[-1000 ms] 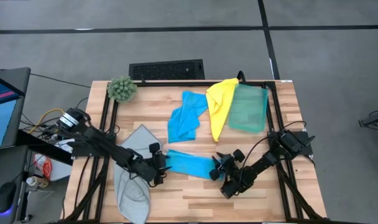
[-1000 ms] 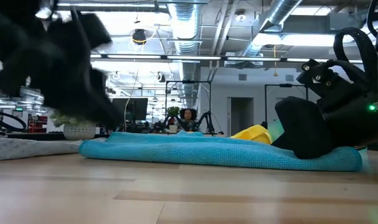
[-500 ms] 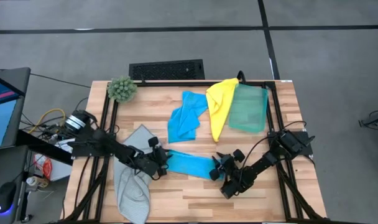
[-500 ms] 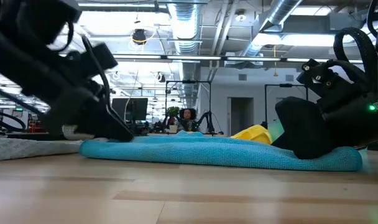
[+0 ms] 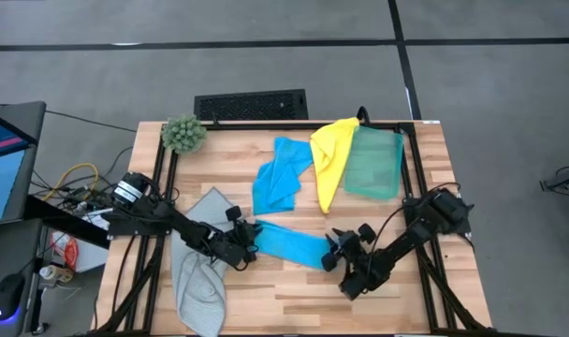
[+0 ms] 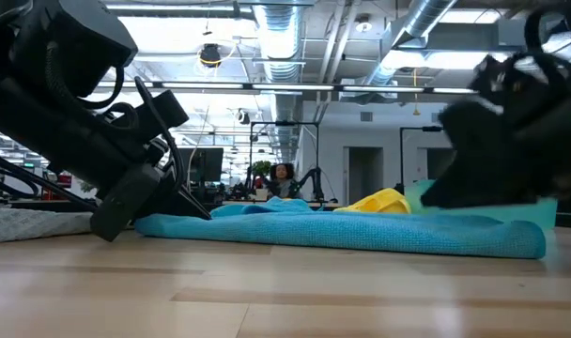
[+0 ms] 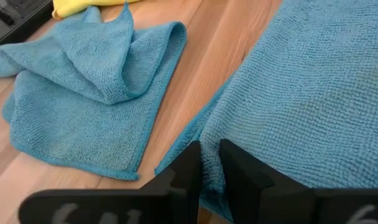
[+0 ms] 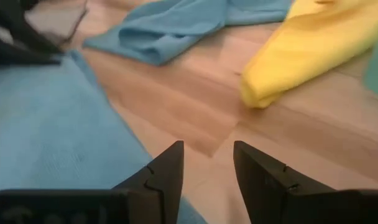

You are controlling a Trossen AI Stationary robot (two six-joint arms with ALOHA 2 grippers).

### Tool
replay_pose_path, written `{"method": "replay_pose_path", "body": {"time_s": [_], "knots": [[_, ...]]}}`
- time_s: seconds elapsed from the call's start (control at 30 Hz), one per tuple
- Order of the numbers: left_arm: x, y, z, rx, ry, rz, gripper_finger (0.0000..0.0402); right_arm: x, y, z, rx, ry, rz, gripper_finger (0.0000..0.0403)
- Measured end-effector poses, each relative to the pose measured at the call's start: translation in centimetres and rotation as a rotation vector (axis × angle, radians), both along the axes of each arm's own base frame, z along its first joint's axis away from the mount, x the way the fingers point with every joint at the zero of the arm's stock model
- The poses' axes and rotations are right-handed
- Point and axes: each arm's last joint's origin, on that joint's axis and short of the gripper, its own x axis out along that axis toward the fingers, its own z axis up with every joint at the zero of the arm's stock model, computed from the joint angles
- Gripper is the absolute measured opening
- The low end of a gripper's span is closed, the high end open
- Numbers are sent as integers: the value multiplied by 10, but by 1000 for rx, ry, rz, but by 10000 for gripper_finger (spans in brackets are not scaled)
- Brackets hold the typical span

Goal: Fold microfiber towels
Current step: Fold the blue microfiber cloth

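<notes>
A bright blue towel (image 5: pixel 289 244), folded into a long strip, lies flat on the table's near middle. My left gripper (image 5: pixel 248 245) sits at its left end, slanting down, shut on the cloth (image 7: pixel 288 93). My right gripper (image 5: pixel 338 255) hangs open just above the strip's right end (image 6: pixel 516 239), with bare wood showing between its fingers (image 8: pixel 207 165). A second blue towel (image 5: pixel 280 178), a yellow one (image 5: pixel 329 159) and a teal green one (image 5: pixel 373 164) lie crumpled or flat toward the far edge. The pale grey towel (image 5: pixel 198 271) lies under my left arm. My left gripper pinches the strip's left-end edge (image 7: pixel 211 163), close to a corner, between its two fingers. The fingers (image 6: pixel 159 192) come slanting down from the table's left. The towel lies flat on the table; one layer or several, I cannot tell.
A fuzzy green plant (image 5: pixel 183 134) stands at the far left corner. A black grille (image 5: pixel 250 105) lies beyond the far edge. A black frame (image 5: pixel 387 124) runs around the tabletop. Bare wood shows along the near edge (image 5: pixel 284 300).
My left gripper has sunk and moved toward the towel's left end, then shut on its edge. My right gripper has risen off the strip's right end, which stays on the table.
</notes>
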Motion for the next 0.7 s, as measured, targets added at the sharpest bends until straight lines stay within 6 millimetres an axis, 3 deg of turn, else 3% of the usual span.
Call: {"method": "replay_pose_path", "body": {"time_s": [0.23,0.4,0.5,0.63,0.7], "knots": [[0,0,0,-24,-16,19,53,-8,5,42,365,-30,-68,179],[0,-1,9,4,-6,-23,52,-15,10,64,432,-26,7,207],[3,-5,29,26,-25,-105,52,-19,14,70,400,0,80,213],[3,-6,57,39,-61,-205,52,-18,28,66,199,125,330,212],[2,-6,67,31,-91,-213,52,-13,28,60,94,145,363,205]]}}
